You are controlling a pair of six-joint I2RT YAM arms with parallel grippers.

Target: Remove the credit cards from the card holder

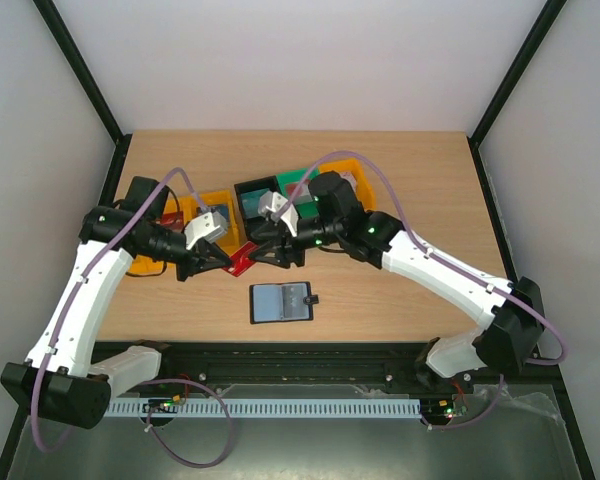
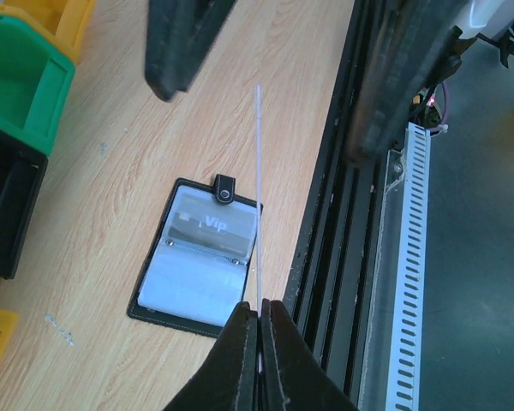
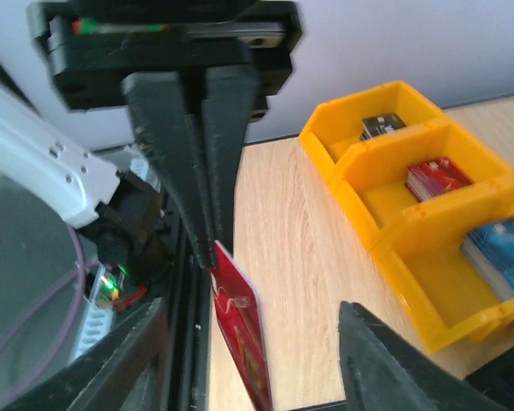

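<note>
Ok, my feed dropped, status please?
Left end effector shut on red card, held above table. Right end effector open around it. Holder open on table, nothing in the way.

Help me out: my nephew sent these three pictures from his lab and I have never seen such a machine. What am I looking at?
These are two white robot arms bolted at the near edge of a wooden table. One picture looks down from above; the other two come from small cameras on each arm's wrist.

The left end effector is shut on a red credit card, which the left wrist camera sees edge-on as a thin pale line. The right end effector is open right beside that card, not gripping it.

A black card holder lies open on the table with a card marked "Vip" inside. Behind the arms stand yellow bins, a green bin and a black one; the yellow ones hold more cards.
</note>
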